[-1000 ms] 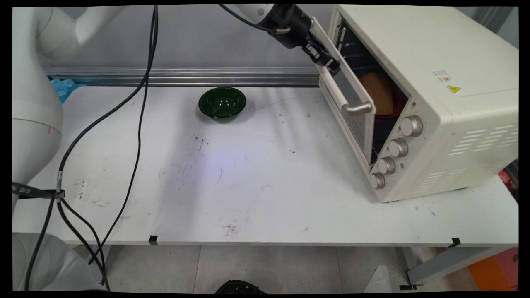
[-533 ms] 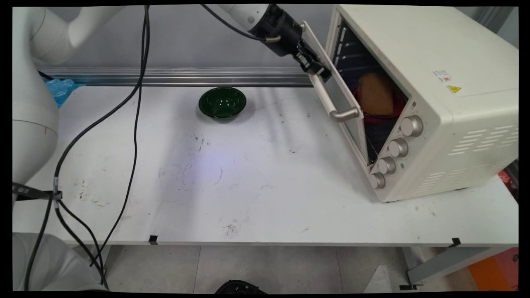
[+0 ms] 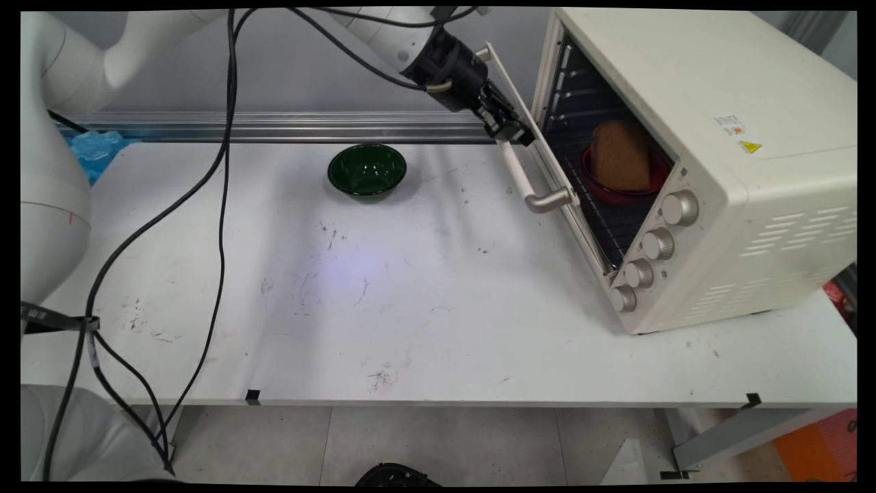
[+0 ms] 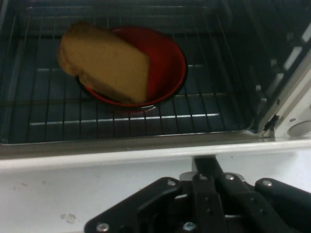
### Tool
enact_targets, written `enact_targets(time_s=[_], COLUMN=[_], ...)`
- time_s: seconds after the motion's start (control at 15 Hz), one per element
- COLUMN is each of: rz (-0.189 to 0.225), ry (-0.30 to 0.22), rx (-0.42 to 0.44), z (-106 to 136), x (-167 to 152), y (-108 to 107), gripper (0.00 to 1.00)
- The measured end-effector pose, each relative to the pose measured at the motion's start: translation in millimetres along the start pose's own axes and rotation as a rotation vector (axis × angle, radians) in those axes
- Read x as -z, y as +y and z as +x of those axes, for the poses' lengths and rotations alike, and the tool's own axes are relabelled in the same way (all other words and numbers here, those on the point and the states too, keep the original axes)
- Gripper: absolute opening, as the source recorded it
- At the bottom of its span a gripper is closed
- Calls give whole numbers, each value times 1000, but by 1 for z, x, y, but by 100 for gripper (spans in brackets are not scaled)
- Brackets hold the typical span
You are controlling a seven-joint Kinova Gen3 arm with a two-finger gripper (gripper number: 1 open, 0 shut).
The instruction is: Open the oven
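My gripper is shut and hooked behind the middle of the handle of the cream toaster oven's door. The door hangs partly open, tilted out toward the table. Inside, a slice of brown bread leans in a red bowl on the wire rack. In the hand view the gripper presses against the white door edge. Beyond it lie the bread, the red bowl and the rack.
A dark green bowl stands at the back middle of the white table. A metal rail runs along the wall. A blue bag lies at the far left. Black cables hang over the table's left side.
The gripper has moved left and down with the handle, and the oven door has swung further open, uncovering more of the bread, red bowl and rack.
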Motion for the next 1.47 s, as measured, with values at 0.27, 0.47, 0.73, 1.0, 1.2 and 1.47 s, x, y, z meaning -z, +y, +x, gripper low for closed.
enact_targets(time_s=[0.27, 0.47, 0.73, 1.0, 1.2, 1.47], rz=[8, 11, 14, 17, 19, 17], ry=[7, 11, 17, 21, 25, 29], rx=[-2, -2, -1, 0, 2, 0], z=[-14, -25, -39, -50, -58, -70], x=[-2, -4, -7, -9, -11, -13], y=[1, 2, 3, 3, 3, 3], gripper=[0, 0, 0, 0, 0, 0])
